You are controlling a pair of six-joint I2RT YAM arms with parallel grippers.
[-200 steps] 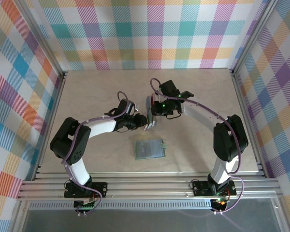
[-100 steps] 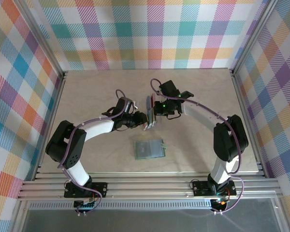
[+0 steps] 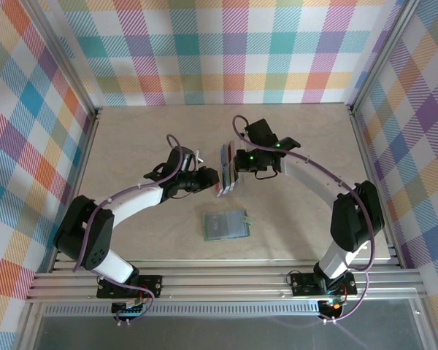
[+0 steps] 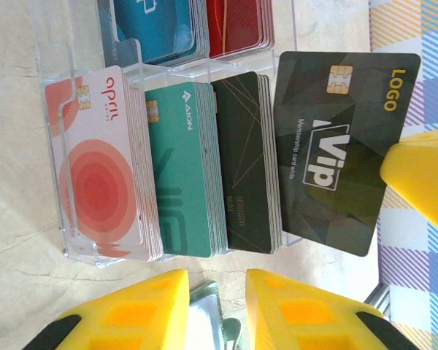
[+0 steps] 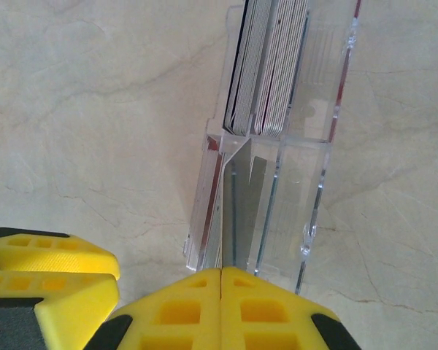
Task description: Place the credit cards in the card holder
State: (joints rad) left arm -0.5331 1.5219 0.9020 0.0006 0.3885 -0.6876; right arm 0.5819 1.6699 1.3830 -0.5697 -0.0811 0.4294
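R pincer (image 5: 220,271) was pinched fully shut, pads meeting on a thin card seen edge-on. From the L wrist view that card read as the dark VIP card (image 4: 336,146). It stood just above the clear tray (image 4: 58,146), out of line w/ the stacks, w/ a yellow pad (image 4: 423,182) of the R pincer over its outer edge. So R looked to be holding the VIP card.

L pincer (image 4: 217,281) had its pads narrowly apart w/ sth pale grey-green between them. Couldn't tell if that was gripped or just lay behind. In the top view it sat right against the tray's left side.

In the tray, upright: salmon stack (image 4: 102,168), teal stack (image 4: 186,168), dark gold-lined stack (image 4: 241,160); behind them a blue stack (image 4: 160,29) and a red stack (image 4: 237,25).

Card holder (image 3: 226,224) lay flat on the bench (image 3: 131,138), apart from the tray. It was toward the arm bases from both pincers, approx. midway between the arms, long axis running left-right. L was marginally nearer, but R had the card. Judgement: R would have to bring the card back toward the bases and down, and turn it from upright to suit the holder. Whether the holder was open, or which way its slot faced, wasn't clear.
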